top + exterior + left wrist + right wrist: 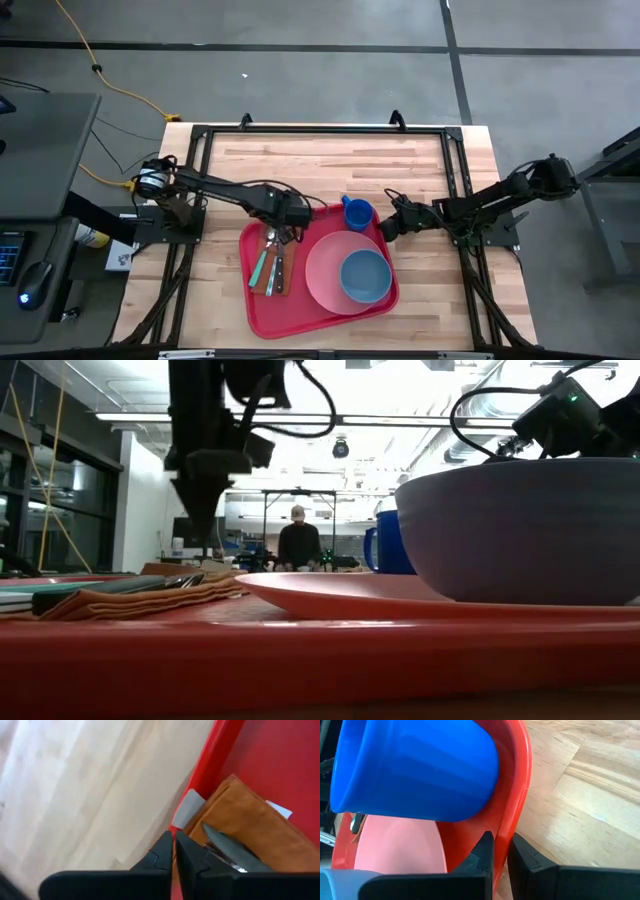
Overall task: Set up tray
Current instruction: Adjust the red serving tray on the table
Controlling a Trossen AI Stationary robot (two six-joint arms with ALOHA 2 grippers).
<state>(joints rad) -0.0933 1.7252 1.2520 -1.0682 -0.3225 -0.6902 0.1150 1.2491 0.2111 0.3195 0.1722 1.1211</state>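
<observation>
The tray lies low and centre in the high view, on the wooden table, tilted a little against the table's edges. On it sit a pink plate carrying a pale blue bowl, a blue cup at the tray's upper right corner, and a brown napkin with cutlery along the left side.

The right gripper has its 2 fingers pinched on the tray's rim just beside the cup. The left gripper is at the tray's upper left rim, above the napkin's end; its fingers stand almost together, and I cannot tell whether they grip the rim.

As I judge it, any pull by 1 arm alone could swing the tray, sliding the bowl on the plate or tipping the cup
</observation>
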